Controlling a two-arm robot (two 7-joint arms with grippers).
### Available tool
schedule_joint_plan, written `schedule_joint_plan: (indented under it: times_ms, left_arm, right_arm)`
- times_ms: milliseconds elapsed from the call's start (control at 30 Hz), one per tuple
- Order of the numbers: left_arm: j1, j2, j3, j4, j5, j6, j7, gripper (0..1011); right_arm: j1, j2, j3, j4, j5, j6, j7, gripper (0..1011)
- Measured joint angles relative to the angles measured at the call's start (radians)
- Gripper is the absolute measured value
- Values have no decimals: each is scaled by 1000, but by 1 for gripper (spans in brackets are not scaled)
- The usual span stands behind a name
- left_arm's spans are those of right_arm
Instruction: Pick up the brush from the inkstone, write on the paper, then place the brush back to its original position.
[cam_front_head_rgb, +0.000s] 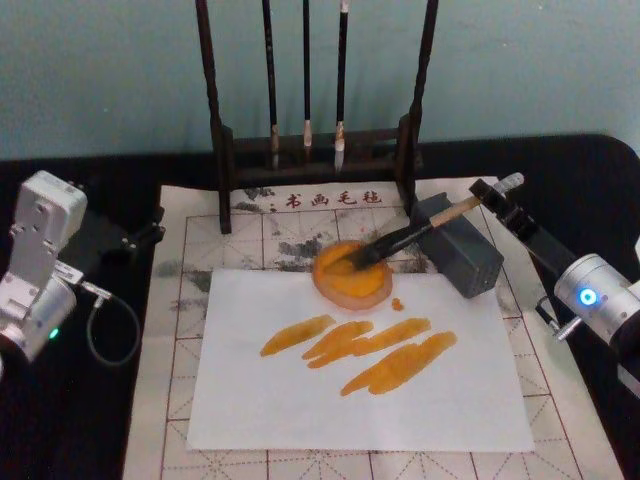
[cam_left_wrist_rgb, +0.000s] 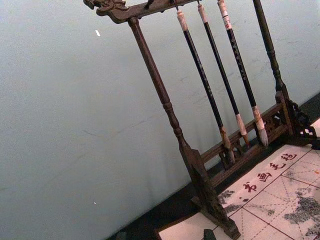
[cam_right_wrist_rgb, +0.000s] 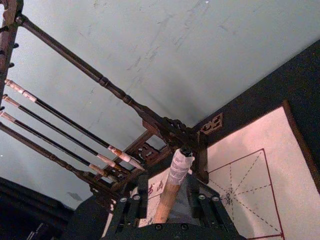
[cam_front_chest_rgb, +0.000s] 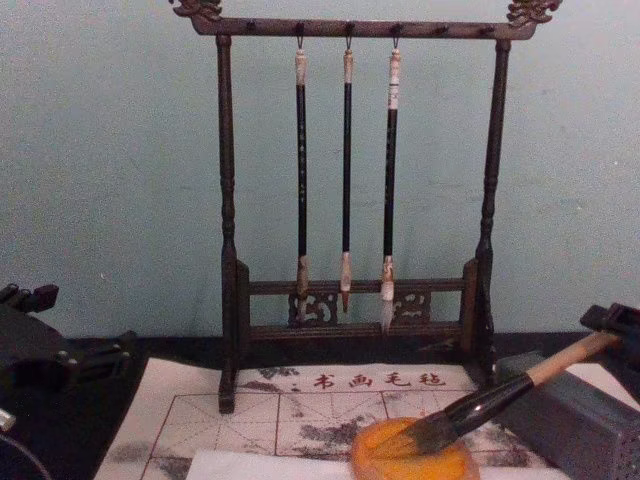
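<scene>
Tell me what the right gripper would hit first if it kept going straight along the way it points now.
Probably the brush rack. The right gripper, partly open around the brush near its capped end, points over the mat toward the rack's base, with the wall behind. Depth is unclear, so it might pass just beside the post.

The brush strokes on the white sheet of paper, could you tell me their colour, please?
Orange, matching the round orange inkstone; the strokes on the paper show best in the head view.

White boxy left arm (cam_front_head_rgb: 40, 262) with green light and looped grey cable (cam_front_head_rgb: 105, 325); silver right arm (cam_front_head_rgb: 598, 290), blue light, black claw (cam_front_head_rgb: 497, 197).
</scene>
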Motion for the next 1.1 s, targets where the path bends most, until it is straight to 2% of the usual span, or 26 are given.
schedule_joint_plan:
  times_ms: [133,167,267,300,333,533,967,1100]
  left_arm:
    - [0,0,0,0,0,0,0,1001]
    - [0,0,0,0,0,0,0,1001]
    - [0,0,0,0,0,0,0,1001]
    - [0,0,0,0,0,0,0,1001]
    - [0,0,0,0,0,0,0,1001]
    - [0,0,0,0,0,0,0,1001]
    - [0,0,0,0,0,0,0,1001]
    - [0,0,0,0,0,0,0,1001]
  right_arm:
    - [0,0,0,0,0,0,0,593]
    - [0,0,0,0,0,0,0,700]
    - [0,0,1,0,0,-1,1,778]
    - [0,0,1,0,0,-1,1,835]
    - [0,0,1,0,0,-1,1,835]
    - [0,0,1,0,1,-1,1,996]
    - [-4,2,4,-6,2,-7,3,1002]
    - [-28,23,9,-39,-10,-27,10,1002]
